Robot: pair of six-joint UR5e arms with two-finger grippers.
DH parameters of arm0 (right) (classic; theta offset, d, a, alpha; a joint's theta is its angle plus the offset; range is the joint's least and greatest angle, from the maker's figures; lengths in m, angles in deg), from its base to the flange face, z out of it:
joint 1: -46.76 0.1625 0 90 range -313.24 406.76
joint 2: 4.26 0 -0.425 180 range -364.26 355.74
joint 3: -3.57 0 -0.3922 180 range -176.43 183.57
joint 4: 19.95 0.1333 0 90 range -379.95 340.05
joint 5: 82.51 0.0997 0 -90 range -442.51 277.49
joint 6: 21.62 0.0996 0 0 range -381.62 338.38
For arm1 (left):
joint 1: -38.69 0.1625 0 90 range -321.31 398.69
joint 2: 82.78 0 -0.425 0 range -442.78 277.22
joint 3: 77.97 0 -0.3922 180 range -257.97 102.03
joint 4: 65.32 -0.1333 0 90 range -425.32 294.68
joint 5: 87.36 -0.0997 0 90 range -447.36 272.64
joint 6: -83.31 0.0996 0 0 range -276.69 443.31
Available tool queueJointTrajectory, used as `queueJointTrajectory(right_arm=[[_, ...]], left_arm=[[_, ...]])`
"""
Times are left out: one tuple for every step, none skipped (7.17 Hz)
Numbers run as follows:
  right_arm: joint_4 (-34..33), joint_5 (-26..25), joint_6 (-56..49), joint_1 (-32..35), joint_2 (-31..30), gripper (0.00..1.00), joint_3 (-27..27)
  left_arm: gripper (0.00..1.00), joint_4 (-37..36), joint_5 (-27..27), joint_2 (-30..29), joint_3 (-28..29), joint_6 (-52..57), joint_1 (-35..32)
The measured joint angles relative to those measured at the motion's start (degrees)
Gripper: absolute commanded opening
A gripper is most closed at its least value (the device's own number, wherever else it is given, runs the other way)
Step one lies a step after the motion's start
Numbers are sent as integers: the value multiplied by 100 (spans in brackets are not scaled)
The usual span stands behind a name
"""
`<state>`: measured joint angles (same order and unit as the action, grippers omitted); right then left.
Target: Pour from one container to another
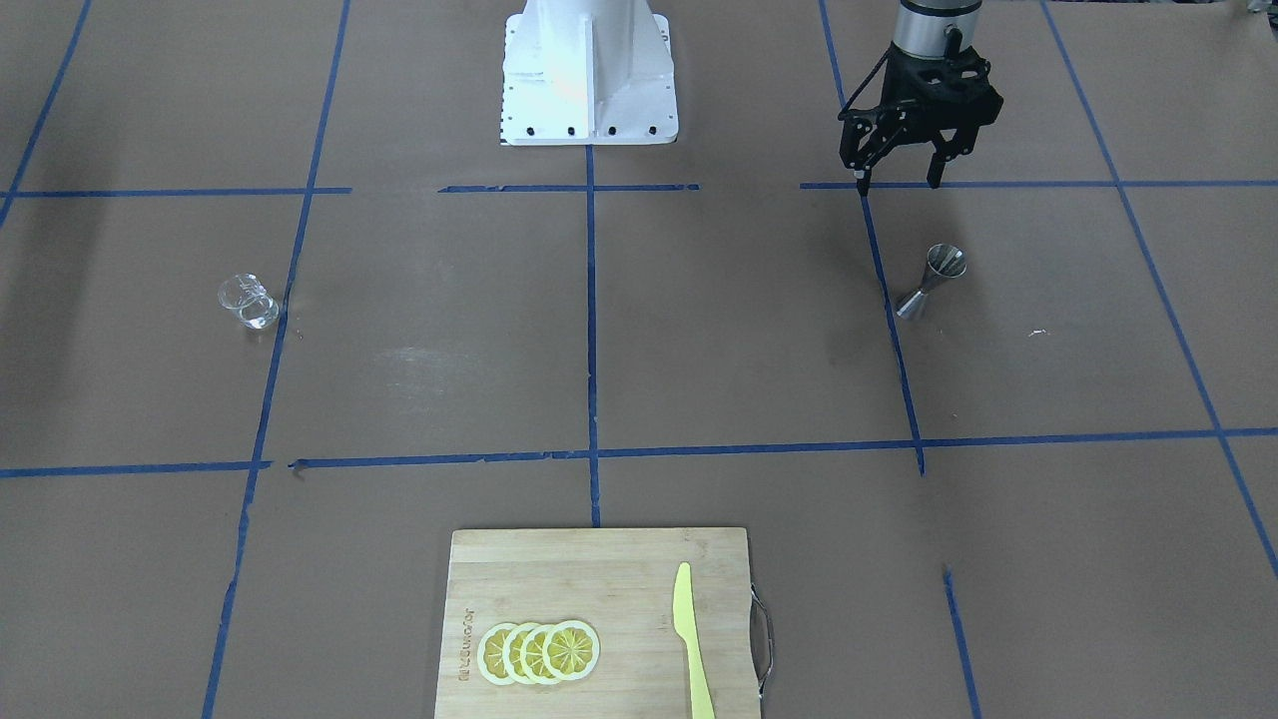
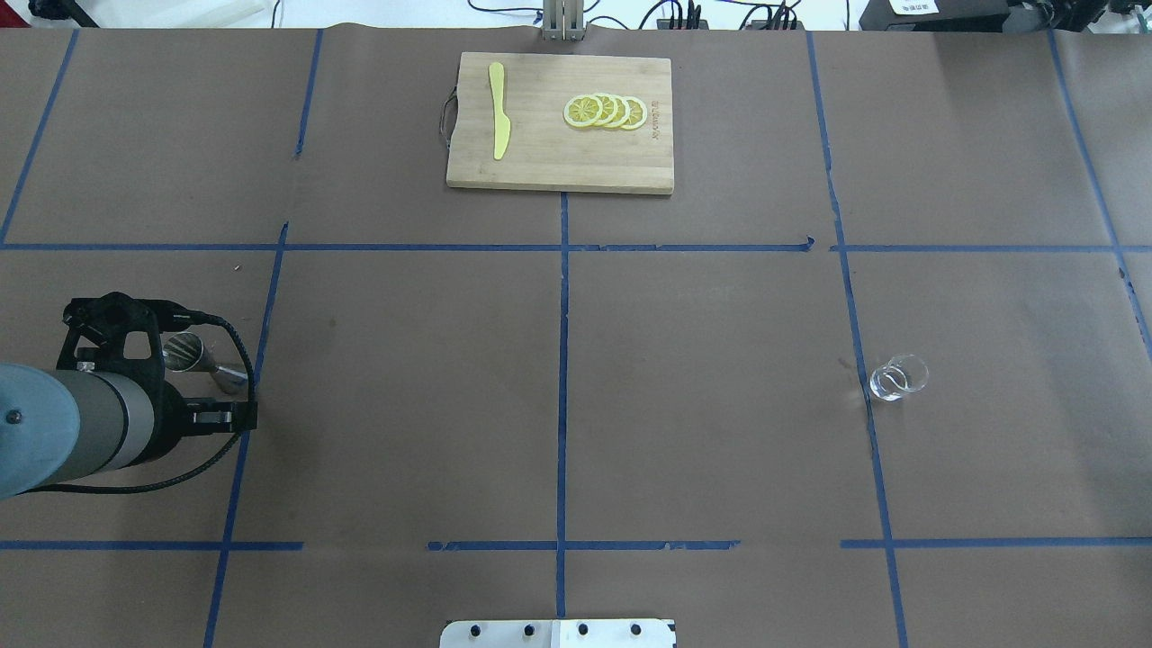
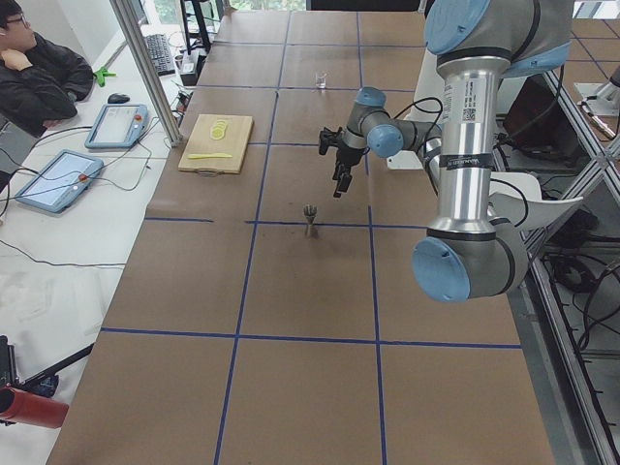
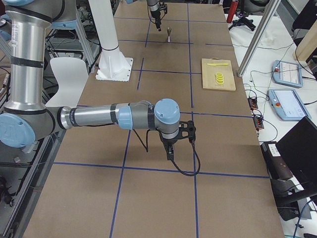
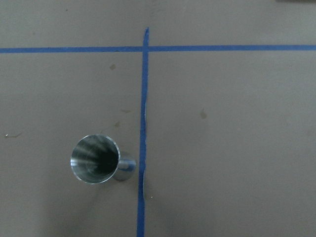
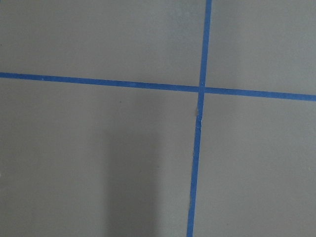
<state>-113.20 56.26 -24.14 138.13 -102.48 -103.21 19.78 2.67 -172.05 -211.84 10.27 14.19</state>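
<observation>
Spanning the scene, the table is gridded with blue tape, and a wooden cutting board lies at its far edge. The left gripper hangs empty, fingers spread wide, near the upright steel jigger. The right gripper hovers over the table, its fingers also spread wide. The clear measuring cup stands well apart, on the robot's right

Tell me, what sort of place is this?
Probably a robotics lab: a left arm and a right arm stand at a paper-covered table marked with a blue tape grid, and control tablets lie on a side bench.
</observation>
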Motion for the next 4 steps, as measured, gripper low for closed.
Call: queueJointTrajectory(right_arm=[[-3, 26, 4, -93, -23, 100, -72], [0, 40, 7, -163, -52, 100, -126], [9, 53, 23, -212, -105, 100, -191], [25, 66, 124, -238, -165, 100, -273]], left_arm=[[100, -162, 7, 18, -34, -114, 38], [100, -343, 13, 41, -39, -327, 125], [100, -507, 1, 49, -47, -591, 283], [100, -577, -29, 45, -47, -850, 475]])
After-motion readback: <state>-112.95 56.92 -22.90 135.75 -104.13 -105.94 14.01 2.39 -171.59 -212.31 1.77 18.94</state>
